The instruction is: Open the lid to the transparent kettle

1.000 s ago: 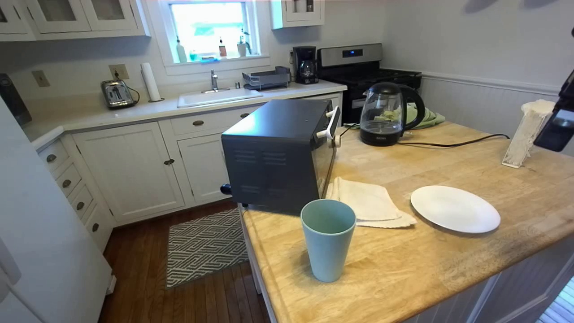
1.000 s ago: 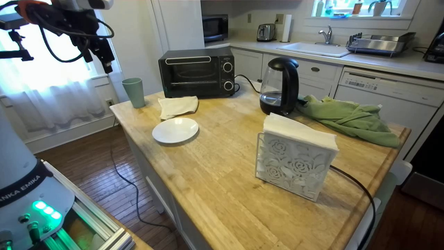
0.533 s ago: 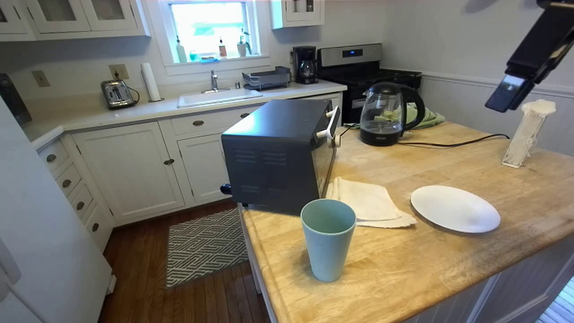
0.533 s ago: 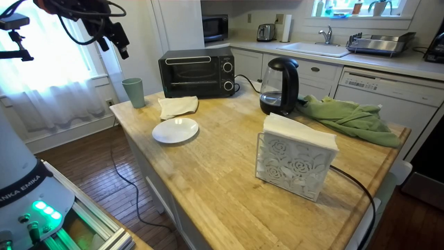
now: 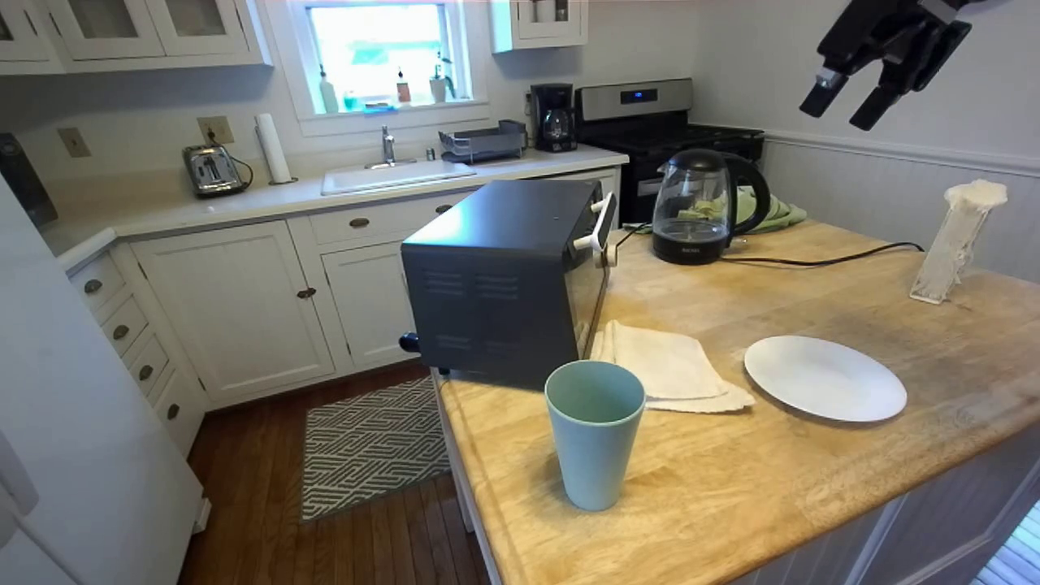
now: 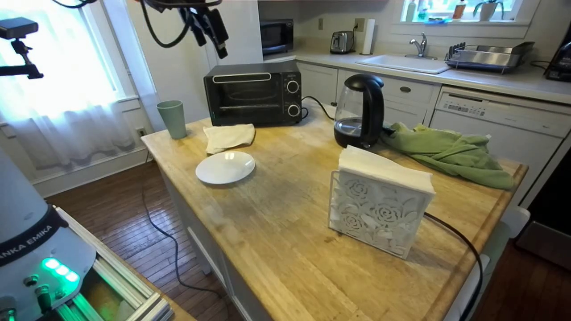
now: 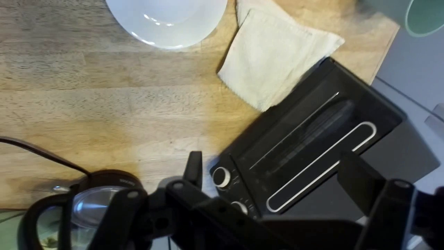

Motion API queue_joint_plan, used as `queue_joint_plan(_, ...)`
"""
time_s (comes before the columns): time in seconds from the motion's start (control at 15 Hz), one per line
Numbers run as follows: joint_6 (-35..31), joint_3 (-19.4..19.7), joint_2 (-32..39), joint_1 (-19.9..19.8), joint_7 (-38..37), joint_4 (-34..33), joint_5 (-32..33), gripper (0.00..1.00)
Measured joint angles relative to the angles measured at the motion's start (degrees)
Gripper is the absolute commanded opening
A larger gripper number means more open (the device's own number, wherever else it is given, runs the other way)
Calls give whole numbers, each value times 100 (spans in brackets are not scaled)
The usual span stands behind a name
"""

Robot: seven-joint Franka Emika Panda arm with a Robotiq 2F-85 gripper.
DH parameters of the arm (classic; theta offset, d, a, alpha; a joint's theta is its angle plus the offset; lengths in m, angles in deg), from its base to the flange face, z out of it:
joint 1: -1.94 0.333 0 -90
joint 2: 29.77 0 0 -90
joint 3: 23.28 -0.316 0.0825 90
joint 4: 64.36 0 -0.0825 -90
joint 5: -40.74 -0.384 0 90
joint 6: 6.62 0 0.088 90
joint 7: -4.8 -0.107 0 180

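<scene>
The transparent kettle (image 5: 691, 203) stands upright on the wooden counter, with a black base and handle; it also shows in an exterior view (image 6: 349, 109). A little liquid seems to lie at its bottom. Its round black lid (image 5: 699, 160) is on and closed, also in an exterior view (image 6: 362, 81). In the wrist view part of the kettle (image 7: 93, 205) shows at the lower left; its lid does not show there. My gripper (image 5: 845, 108) is open and empty, high above the counter and apart from the kettle. It also shows in an exterior view (image 6: 211, 48) and the wrist view (image 7: 270, 161).
A black toaster oven (image 6: 250, 96) stands beside the kettle, below the fingers in the wrist view (image 7: 295, 146). A white plate (image 5: 825, 379), folded cream cloth (image 5: 670, 366), teal cup (image 5: 595, 443), white napkin holder (image 6: 379, 211) and green cloth (image 6: 450, 149) share the counter.
My gripper has moved up and inward over the counter, away from the picture edge in both exterior views, and both fingers now show apart. The kettle and its lid have not moved.
</scene>
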Motion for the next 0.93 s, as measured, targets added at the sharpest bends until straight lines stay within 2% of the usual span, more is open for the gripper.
queue_joint_plan(0.2, -1, 477, 743, -104, 4, -696, -310, 100)
queue_joint_plan(0.4, 0, 782, 1482, -102, 146, -1464, -908, 100)
queue_joint_plan(0.67, 156, 1013, 2437, -137, 634, -2518, -1937, 100)
queue_joint_plan(0.93, 625, 1065, 3287, -545, 915, -3487, -2642, 100)
